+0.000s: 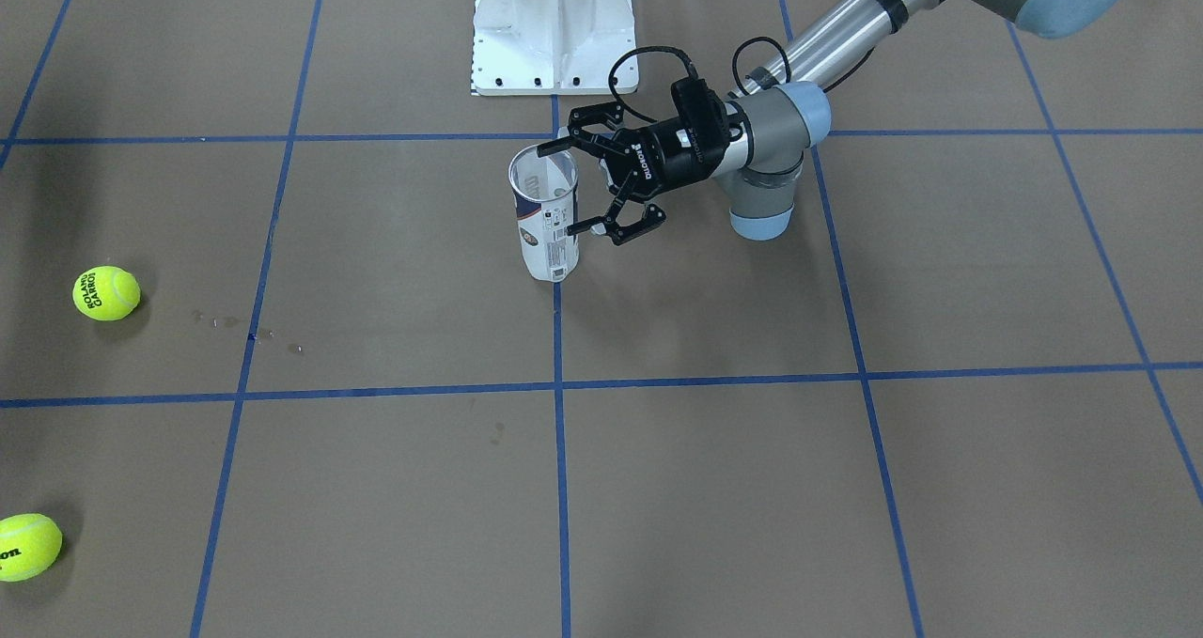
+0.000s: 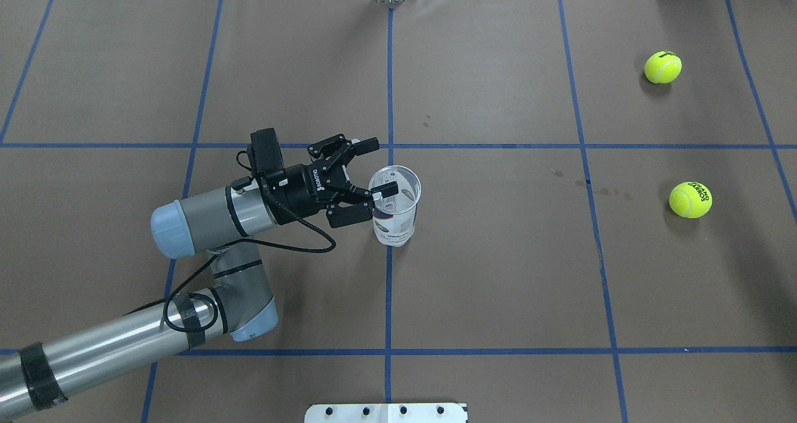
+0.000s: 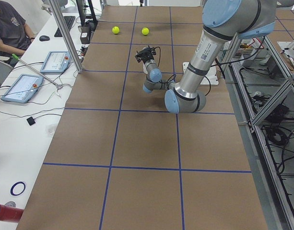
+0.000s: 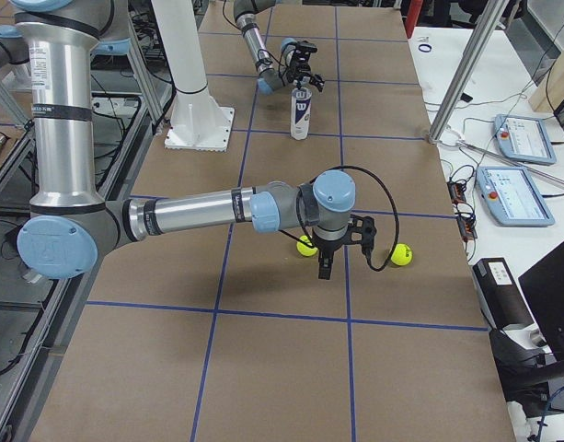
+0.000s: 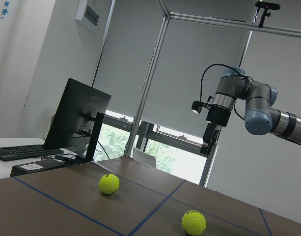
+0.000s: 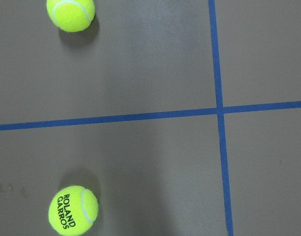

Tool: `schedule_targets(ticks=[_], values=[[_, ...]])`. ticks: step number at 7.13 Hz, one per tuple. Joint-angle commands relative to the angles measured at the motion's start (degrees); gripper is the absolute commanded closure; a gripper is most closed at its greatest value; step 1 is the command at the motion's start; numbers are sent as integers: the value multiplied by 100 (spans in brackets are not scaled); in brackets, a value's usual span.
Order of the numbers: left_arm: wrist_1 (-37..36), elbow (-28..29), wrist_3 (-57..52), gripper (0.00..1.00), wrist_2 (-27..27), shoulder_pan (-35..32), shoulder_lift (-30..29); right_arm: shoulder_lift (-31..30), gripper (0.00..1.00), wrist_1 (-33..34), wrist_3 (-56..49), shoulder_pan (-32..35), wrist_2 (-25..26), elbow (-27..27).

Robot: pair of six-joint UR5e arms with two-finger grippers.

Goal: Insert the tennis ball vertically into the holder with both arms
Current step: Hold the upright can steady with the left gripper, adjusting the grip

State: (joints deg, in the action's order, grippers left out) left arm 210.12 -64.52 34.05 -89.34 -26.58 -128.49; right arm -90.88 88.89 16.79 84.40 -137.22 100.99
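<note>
The left gripper (image 2: 381, 166) holds its fingers apart at the rim of the upright holder (image 2: 395, 225). The right gripper (image 4: 322, 269) hangs over the tennis balls (image 6: 73, 209); its fingers are apart.

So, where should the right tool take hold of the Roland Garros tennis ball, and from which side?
Take the Roland Garros tennis ball across its widest middle, coming straight down from above. It is round and lies free on the table, so any finger direction works; the other tennis ball lies well apart. The right tool points downward near them.
</note>
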Motion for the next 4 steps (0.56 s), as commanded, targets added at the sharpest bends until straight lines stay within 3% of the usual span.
schedule_targets(ticks=[1,4], values=[[-6,-34,-38,0,-4,4,35,9,0,6,0,-3,2,0],[-15,-95,-74,0,-13,4,44,9,0,-3,0,-3,-7,0]])
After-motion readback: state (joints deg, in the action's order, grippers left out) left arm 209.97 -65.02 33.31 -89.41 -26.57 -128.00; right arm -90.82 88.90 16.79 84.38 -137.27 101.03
